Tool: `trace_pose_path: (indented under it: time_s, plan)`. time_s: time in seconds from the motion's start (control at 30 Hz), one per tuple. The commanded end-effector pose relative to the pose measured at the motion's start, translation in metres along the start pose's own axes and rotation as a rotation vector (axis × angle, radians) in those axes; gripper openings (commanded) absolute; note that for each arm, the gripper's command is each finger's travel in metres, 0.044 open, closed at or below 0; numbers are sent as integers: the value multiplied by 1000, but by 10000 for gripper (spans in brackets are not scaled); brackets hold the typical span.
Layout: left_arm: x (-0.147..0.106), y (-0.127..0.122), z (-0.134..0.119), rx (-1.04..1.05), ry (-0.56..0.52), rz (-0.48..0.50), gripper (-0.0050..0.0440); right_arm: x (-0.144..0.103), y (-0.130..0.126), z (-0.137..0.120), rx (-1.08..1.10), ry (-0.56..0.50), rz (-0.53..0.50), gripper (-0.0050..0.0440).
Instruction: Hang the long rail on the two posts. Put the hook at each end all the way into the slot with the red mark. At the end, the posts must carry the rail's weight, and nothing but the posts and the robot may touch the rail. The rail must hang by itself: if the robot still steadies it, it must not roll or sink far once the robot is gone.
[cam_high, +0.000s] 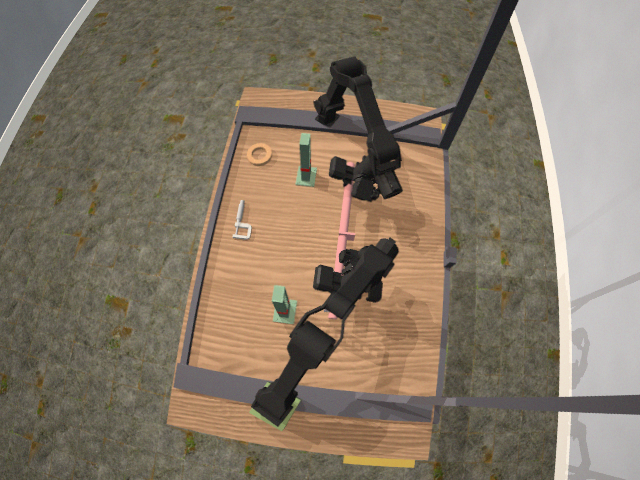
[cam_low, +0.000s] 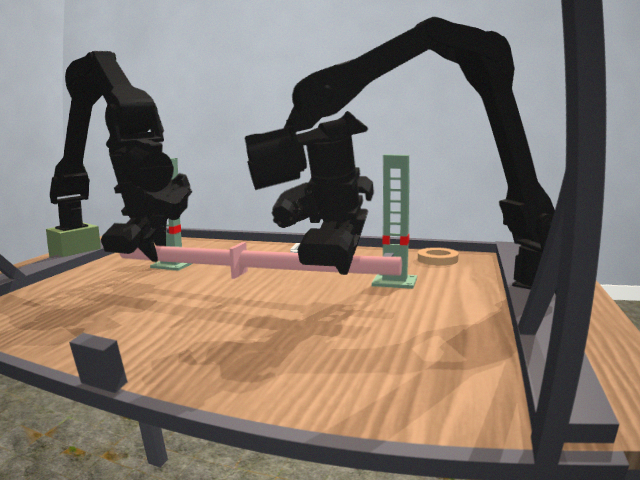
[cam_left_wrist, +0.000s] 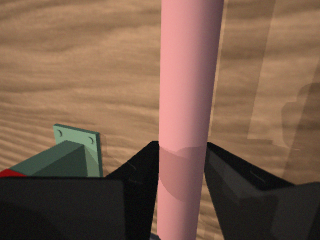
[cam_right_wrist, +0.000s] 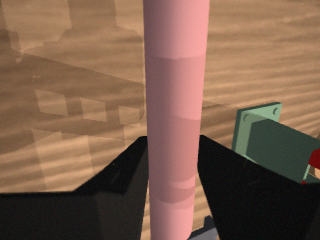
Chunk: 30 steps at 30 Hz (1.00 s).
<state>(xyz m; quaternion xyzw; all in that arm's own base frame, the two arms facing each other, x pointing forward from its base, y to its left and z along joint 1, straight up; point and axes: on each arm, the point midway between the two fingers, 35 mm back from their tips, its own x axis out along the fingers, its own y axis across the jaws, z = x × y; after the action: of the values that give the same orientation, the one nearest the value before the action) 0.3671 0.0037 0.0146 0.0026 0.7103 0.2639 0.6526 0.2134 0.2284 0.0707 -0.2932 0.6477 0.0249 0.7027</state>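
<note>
Left claw (cam_high: 337, 279) (cam_low: 152, 253) (cam_left_wrist: 182, 150): closed, pinching the rail (cam_high: 344, 217) (cam_low: 206, 255) (cam_left_wrist: 187, 75) (cam_right_wrist: 175, 90). Right claw (cam_high: 349, 180) (cam_low: 345, 266) (cam_right_wrist: 173, 142): likewise closed on the rail, nearer its other end. The rail spans the two claws right of centre in the top view, apart from both posts, and appears raised above the bench (cam_high: 279, 248) (cam_low: 361, 387). A collar (cam_high: 347, 235) (cam_low: 238, 259) stands between the grips. A grey hook (cam_low: 387, 254) (cam_right_wrist: 205, 231) shows at the right-hand end.

Handling (judged): stiff, smooth, fairly light for two arms. Hold the round shaft inboard of each hook; keep hooks unobstructed. Smooth sides may permit rolling; uneven lifting may cause twist or slip.

Outward, the left post (cam_high: 279, 297) (cam_low: 176, 240) (cam_left_wrist: 55, 160) and right post (cam_high: 305, 149) (cam_low: 404, 206) (cam_right_wrist: 275, 135) carry red-marked slots. Next: advance level, align both hooks, insert fully, lower, verify load transfer, then release.
</note>
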Motion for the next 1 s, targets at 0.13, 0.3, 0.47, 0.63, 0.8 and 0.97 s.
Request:
trace_pose_path:
  time_s: [0.13,0.3,0.47,0.63,0.8,0.97]
  plan:
    - [-17,8,3,-11,-43,-21,-50,-12,-8,2,9,-40,21,-50]
    - [-17,8,3,-11,-43,-21,-50,-12,-8,2,9,-40,21,-50]
    - [-17,9,3,-11,-43,-21,-50,-11,-8,2,9,-40,21,-50]
    - [-14,17,2,-11,-43,-20,-50,-8,-17,3,9,-40,20,-50]
    - [-9,33,1,-11,-43,-19,-50,-2,-32,5,9,-40,19,-50]
    - [-4,49,-1,-11,-43,-17,-50,4,-48,6,9,-40,17,-50]
